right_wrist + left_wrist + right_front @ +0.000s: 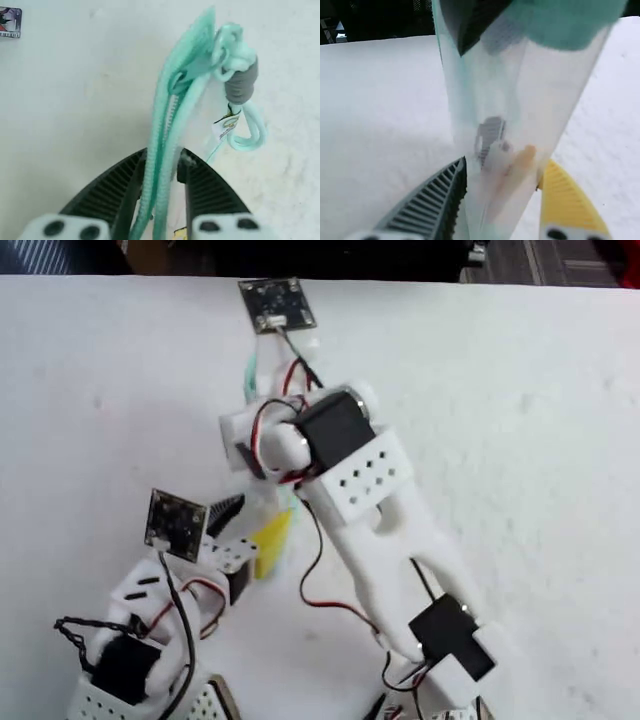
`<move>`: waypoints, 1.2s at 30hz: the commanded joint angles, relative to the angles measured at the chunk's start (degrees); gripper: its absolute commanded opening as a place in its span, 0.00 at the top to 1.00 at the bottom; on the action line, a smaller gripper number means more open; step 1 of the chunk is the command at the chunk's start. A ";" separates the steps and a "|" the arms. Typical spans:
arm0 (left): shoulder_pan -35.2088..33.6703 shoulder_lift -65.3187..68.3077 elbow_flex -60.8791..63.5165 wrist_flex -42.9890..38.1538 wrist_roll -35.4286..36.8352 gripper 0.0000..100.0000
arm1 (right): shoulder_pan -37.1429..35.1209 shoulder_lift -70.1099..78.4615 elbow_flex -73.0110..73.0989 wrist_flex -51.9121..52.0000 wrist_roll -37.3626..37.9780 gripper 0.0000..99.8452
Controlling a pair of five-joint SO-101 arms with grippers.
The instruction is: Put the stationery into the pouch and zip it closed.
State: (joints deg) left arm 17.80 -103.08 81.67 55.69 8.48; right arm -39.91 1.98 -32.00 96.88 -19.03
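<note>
**Item:** pouch (251,375), translucent with a mint-green zip edge. In the high view it sits just left of mid-bench (520,420), running roughly from 12 o'clock to 6 o'clock between the two arms.

**Contents:** stationery (492,137) seen through the pouch wall in the left wrist view. There is a grey ribbed piece, a white piece and an orange piece, bunched at the end nearest the left jaws.

**Left jaws:** one black, one yellow, at 7 o'clock from bench centre. They are partly parted, and the pouch end is in the gap, but they are not grasping the pouch.

**Right jaws:** both black, at 11 o'clock from bench centre. They are almost closed and clenched on the mint zip edge.

**Fittings:** a mint cord pull (245,135) with a grey band (241,82), and a small label tag (224,126), just beyond the right jaws.

**Other:** a small printed card (10,22) on the bench, well apart from the pouch
</note>
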 commanded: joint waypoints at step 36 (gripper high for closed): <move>0.40 -0.48 -13.89 9.58 -9.05 0.76 | 3.65 -17.45 -11.87 1.10 40.44 0.98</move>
State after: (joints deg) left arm 17.54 -104.04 76.13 60.44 1.54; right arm -36.66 -12.62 -41.49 97.32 12.88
